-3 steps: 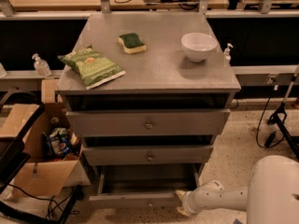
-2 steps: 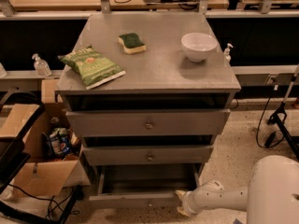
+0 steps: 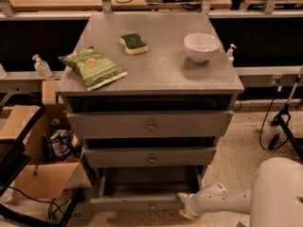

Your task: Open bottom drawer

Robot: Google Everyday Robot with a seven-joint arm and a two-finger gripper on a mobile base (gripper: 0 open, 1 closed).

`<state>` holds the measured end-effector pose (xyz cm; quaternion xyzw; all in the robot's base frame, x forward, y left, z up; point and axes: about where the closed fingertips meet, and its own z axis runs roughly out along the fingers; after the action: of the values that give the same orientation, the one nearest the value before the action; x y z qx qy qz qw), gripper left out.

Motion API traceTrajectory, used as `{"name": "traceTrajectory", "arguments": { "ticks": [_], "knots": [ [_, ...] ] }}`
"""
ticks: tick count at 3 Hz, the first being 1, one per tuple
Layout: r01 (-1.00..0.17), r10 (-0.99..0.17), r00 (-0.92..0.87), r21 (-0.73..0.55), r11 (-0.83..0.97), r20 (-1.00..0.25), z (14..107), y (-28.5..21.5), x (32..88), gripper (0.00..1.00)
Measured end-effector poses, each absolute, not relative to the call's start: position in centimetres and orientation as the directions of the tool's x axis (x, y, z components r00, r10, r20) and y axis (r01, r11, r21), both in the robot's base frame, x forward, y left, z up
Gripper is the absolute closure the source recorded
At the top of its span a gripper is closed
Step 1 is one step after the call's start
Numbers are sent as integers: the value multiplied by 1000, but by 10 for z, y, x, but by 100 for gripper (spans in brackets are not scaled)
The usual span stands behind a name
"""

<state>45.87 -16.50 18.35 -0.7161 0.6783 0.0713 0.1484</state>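
Note:
The bottom drawer (image 3: 137,203) of the grey cabinet (image 3: 156,72) stands pulled out toward me. Its slim front panel is low in the camera view, with a small round knob at its centre, and the shallow grey box shows behind it. My gripper (image 3: 183,205) is at the right end of that front panel, near floor level. The white arm (image 3: 222,200) reaches in from the lower right. The contact between gripper and drawer is hidden.
Above are the middle drawer (image 3: 150,157) and the top drawer (image 3: 150,124), both slightly out. A green chip bag (image 3: 92,67), a sponge (image 3: 133,43) and a white bowl (image 3: 201,46) lie on the cabinet top. An open cardboard box (image 3: 38,174) and cables sit left.

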Motion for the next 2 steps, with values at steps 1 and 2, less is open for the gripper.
{"name": "traceTrajectory", "arguments": {
  "ticks": [1, 2],
  "knots": [
    [-993, -950, 70, -116, -36, -303, 184, -165, 459, 100],
    [-993, -950, 70, -116, -36, -303, 184, -165, 459, 100]
  ]
}}
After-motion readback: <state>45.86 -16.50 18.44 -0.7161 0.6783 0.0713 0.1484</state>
